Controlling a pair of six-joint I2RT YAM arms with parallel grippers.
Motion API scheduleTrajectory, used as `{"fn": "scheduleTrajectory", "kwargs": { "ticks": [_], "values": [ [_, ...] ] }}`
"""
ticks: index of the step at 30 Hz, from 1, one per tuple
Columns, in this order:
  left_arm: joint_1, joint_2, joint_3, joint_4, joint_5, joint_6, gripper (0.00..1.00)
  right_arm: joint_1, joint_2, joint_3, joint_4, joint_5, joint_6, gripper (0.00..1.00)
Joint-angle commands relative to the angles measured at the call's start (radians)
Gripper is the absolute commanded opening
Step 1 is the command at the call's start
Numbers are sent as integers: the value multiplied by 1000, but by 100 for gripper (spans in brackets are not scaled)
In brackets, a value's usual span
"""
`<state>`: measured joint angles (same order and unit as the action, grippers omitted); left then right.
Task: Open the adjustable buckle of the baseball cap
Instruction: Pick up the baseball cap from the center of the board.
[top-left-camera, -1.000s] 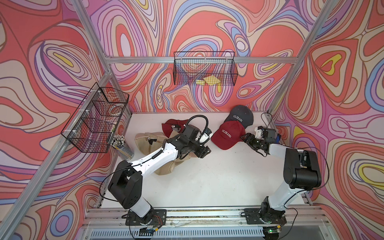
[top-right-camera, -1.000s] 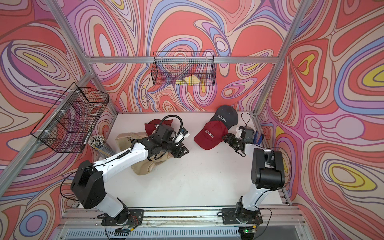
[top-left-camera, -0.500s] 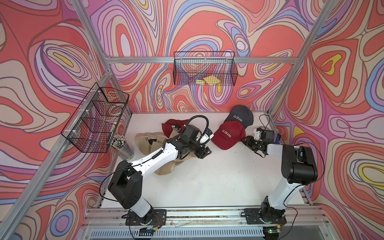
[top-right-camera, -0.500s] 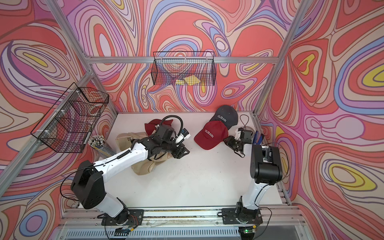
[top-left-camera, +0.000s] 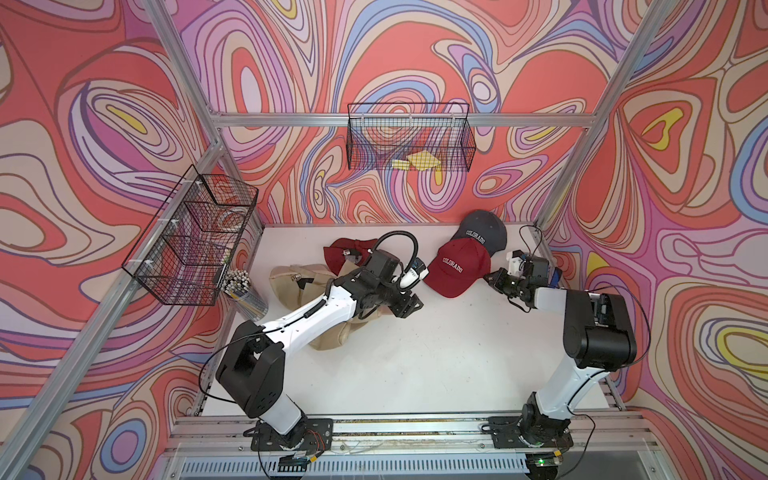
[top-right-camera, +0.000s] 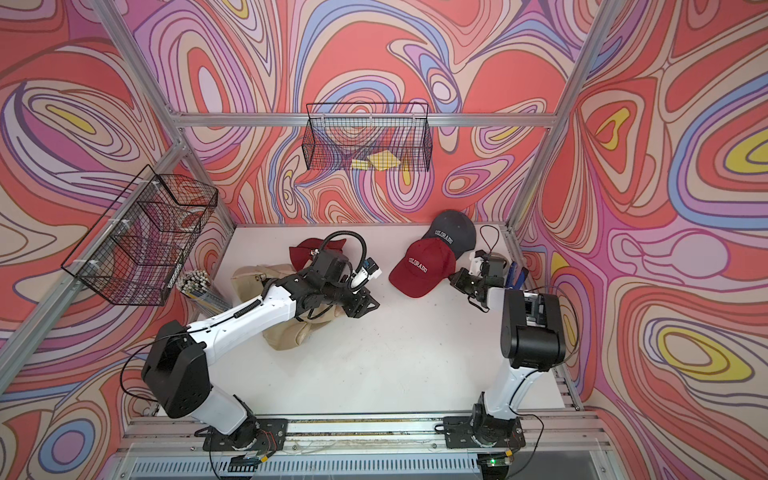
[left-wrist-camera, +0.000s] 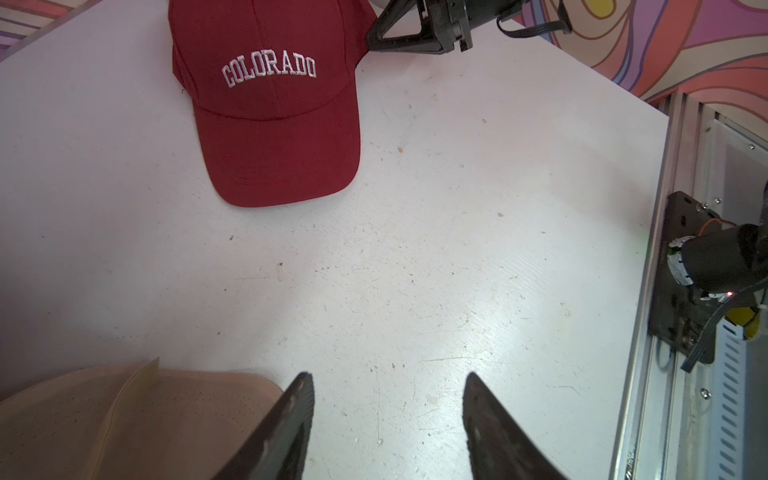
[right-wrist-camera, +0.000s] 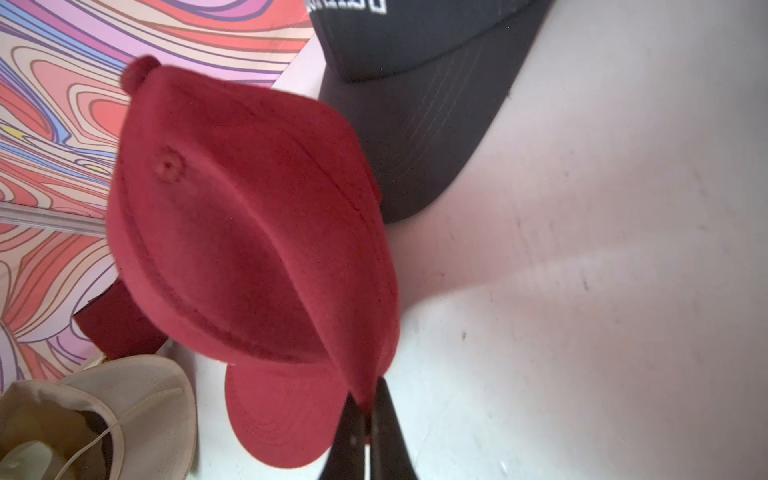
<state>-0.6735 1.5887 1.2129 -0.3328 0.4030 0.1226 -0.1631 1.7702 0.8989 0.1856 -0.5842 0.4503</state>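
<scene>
The table (top-left-camera: 415, 365) is pretty cluttered toward the back. The red COLORADO cap (top-left-camera: 457, 268) sits right of the middle, logo up and brim facing the front. It overlaps the brim of a dark grey COLORADO cap (top-left-camera: 482, 232) tucked into the back right corner. Over on the left there's a heap of beige caps (top-left-camera: 291, 278) with a second red cap (top-left-camera: 343, 255) behind it, and the left arm lies right across that heap, so a good chunk of it is hidden in both top views. Further left, a cup of white-tipped sticks (top-left-camera: 243, 286) stands under the side wire basket (top-left-camera: 191, 241), and the back-wall wire basket (top-left-camera: 409, 141) has some yellow pieces (top-left-camera: 419, 160) in it. The only readable text is the white stitched "COLORADO" on the two caps at the right, sharpest in the left wrist view. The left arm stretches low and diagonally from its base to mid-table with the wrist bent down. The left gripper (left-wrist-camera: 386, 376) hangs over bare table with its jaws apart and nothing between them, one finger just beside a beige brim. The right arm stands up from its base, folds at the elbow and reaches down toward the back. The right gripper (right-wrist-camera: 368, 399) is pinched closed on the lower edge of the red COLORADO cap's crown, on the side nearest that arm. That cap looks blurry in the right wrist view, and I can't make out its buckle from any angle.
</scene>
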Motion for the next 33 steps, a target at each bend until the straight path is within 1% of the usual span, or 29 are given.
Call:
{"fn": "scheduleTrajectory", "kwargs": {
  "ticks": [1,4,5,7,10,12,15,17,18,19,22,25,29,33],
  "values": [
    [-3,-13,20,17,-41,-19,59,33,-114,16,11,-25,-19,0],
    [-3,-28,1,63,-32,-55,60,71,-172,43,-35,-33,-31,0],
    [-3,-31,-1,104,-27,-76,61,85,-189,56,-52,-37,-38,0],
    [-3,-31,5,124,2,-105,61,112,-211,79,-78,-51,-48,0],
    [-3,-42,-3,174,96,-94,61,161,-222,132,-132,-77,-61,0],
    [-3,-59,-24,222,140,-85,61,185,-229,156,-153,-84,-67,0],
    [-2,-93,-69,317,158,-100,67,211,-248,180,-168,-91,-59,0],
    [-4,-115,-92,365,194,-65,67,219,-259,193,-163,-100,-38,0],
    [-3,-125,-101,380,198,-54,69,222,-260,202,-162,-110,-30,0],
    [-3,-138,-112,397,189,-46,70,227,-260,215,-167,-120,-21,0],
    [-3,-171,-134,430,135,-24,70,249,-267,248,-180,-130,-7,0],
    [-3,-169,-114,398,115,5,69,270,-283,256,-169,-117,27,0],
    [-4,-165,-132,418,98,49,62,305,-302,255,-135,-102,90,0],
    [-3,-161,-139,421,45,92,61,357,-325,242,-52,-88,138,0]
  ]
}}
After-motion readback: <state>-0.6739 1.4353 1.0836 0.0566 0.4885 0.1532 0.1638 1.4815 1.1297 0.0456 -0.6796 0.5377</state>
